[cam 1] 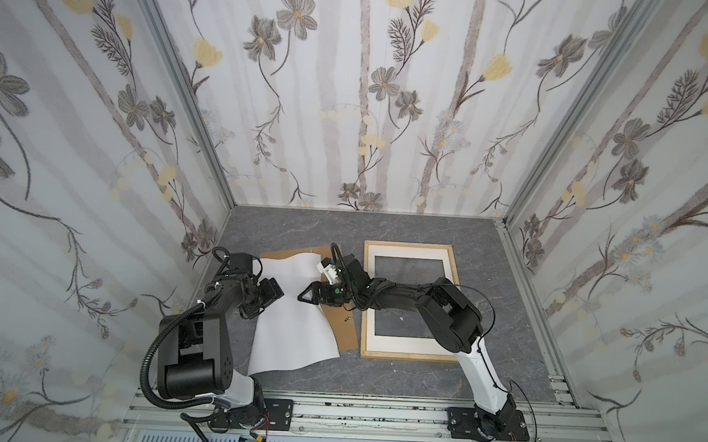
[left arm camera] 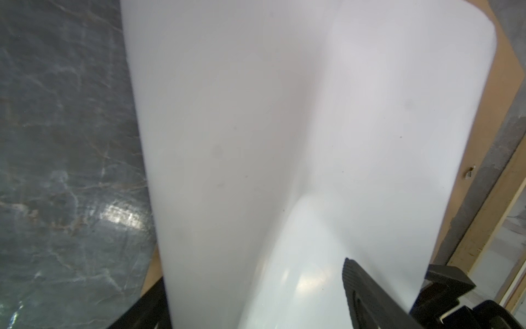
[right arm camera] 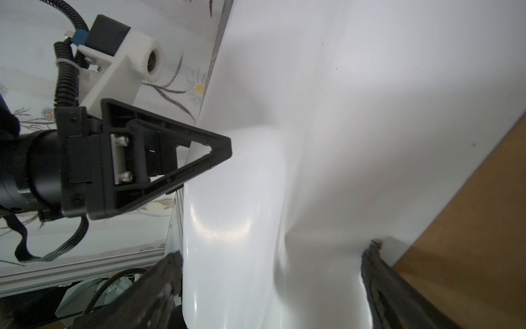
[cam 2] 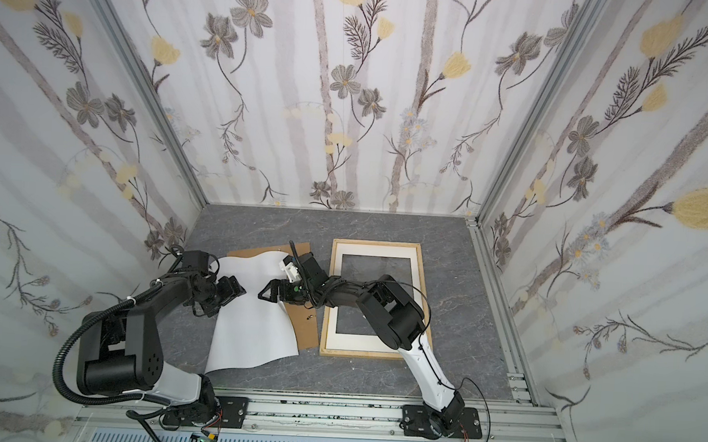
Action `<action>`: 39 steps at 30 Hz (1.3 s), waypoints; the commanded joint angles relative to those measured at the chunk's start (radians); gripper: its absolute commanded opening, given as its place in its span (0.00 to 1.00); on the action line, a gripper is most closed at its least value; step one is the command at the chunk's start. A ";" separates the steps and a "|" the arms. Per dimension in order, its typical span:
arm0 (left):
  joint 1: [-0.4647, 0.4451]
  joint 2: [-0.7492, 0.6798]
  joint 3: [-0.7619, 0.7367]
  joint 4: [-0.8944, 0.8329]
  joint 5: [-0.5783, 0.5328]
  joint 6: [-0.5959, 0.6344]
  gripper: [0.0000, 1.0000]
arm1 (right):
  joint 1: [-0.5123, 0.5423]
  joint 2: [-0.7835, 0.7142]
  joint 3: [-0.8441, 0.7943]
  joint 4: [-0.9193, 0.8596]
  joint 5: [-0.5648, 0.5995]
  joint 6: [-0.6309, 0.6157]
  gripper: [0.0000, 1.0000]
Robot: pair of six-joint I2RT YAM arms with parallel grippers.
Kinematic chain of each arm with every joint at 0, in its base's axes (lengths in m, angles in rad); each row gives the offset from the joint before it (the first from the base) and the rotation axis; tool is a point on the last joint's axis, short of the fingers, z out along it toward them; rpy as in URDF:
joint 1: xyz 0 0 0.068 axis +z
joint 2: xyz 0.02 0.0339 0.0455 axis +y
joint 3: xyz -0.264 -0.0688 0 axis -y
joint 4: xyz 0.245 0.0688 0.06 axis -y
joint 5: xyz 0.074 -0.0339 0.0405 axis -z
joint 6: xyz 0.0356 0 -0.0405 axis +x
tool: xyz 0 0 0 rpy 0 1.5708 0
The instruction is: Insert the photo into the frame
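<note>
Now: photo outside the frame, humped between two grippers

The frame point(cam 1: 407, 356) lies flat on the grey table point(cam 1: 426, 230), right of centre. Inside its wood strips sits a white inner border point(cam 1: 408, 255) around an open window where the table shows through. The right arm point(cam 1: 443, 314) crosses above it.

The photo point(cam 1: 292, 335) is outside the frame, to its left, white side up. It lies partly over the brown backing panel point(cam 1: 344, 331), whose right edge runs just beside the frame's left strip. The sheet is humped in the middle.

The left gripper point(cam 1: 277, 296) is at the sheet's left edge, with one finger point(left arm camera: 361, 287) on top of the paper; its jaws are still wide open. The right gripper point(cam 1: 303, 297) reaches across to the sheet's right side, jaws wide, a raised fold of paper between its fingers point(right arm camera: 378, 279).

Bare table lies free behind the frame and panel up to the back wall point(cam 1: 368, 148), in a strip right of the frame, and in front towards the rail point(cam 1: 375, 410).
</note>
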 commanded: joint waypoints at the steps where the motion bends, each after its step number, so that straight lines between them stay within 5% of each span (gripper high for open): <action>1: -0.002 -0.027 -0.008 -0.010 0.050 -0.020 0.73 | 0.005 -0.013 -0.007 -0.044 -0.027 0.024 0.90; 12: -0.002 -0.112 -0.012 -0.030 0.058 -0.027 0.50 | 0.008 -0.002 0.072 -0.208 0.054 -0.053 0.50; 24: 0.002 -0.205 -0.036 -0.054 0.049 -0.021 0.50 | 0.049 -0.033 0.203 -0.498 0.313 -0.186 0.22; 29: 0.006 -0.292 -0.028 -0.062 0.073 -0.033 0.54 | 0.061 -0.099 0.227 -0.598 0.399 -0.226 0.15; 39: 0.006 -0.390 0.003 -0.065 0.121 -0.062 0.64 | 0.060 -0.263 0.271 -0.876 0.650 -0.345 0.15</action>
